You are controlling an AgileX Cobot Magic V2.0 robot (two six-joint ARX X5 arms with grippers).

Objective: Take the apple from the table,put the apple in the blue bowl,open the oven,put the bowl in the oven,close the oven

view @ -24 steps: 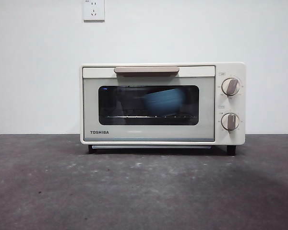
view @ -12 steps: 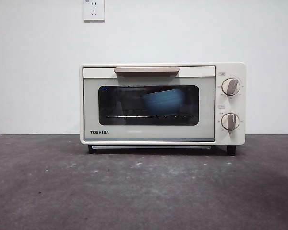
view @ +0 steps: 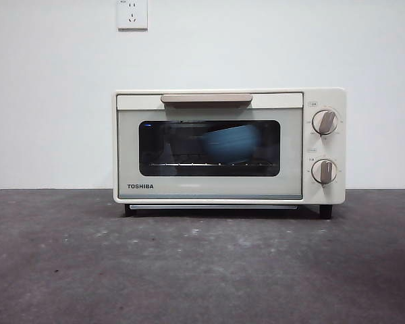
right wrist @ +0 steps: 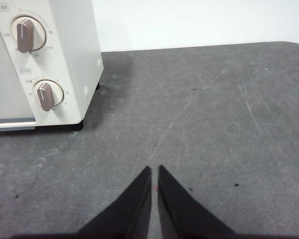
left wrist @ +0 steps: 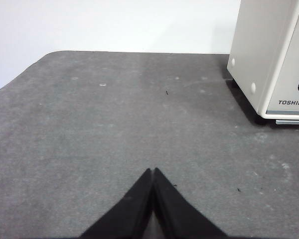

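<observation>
You see the cream oven (view: 229,146) shut on the rough grey table (view: 202,270); its boxy metal body carries a beige bar handle (view: 206,98) and two grey knobs (view: 324,122); behind the dark glass, the ridged blue bowl (view: 231,143) sits on the wire rack; the apple is hidden; left gripper (left wrist: 153,172) clenched, right gripper (right wrist: 154,169) nearly so, both empty over bare table beside the oven.

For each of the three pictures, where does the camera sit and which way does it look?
Front view: low, near table height, facing the shut oven; blue bowl behind its glass; no arm shows.
Left wrist view: above the table, oven's TOSHIBA corner at the edge; left gripper shut.
Right wrist view: above the table, beside the oven's knobs; right gripper shut.
All share the oven.
</observation>
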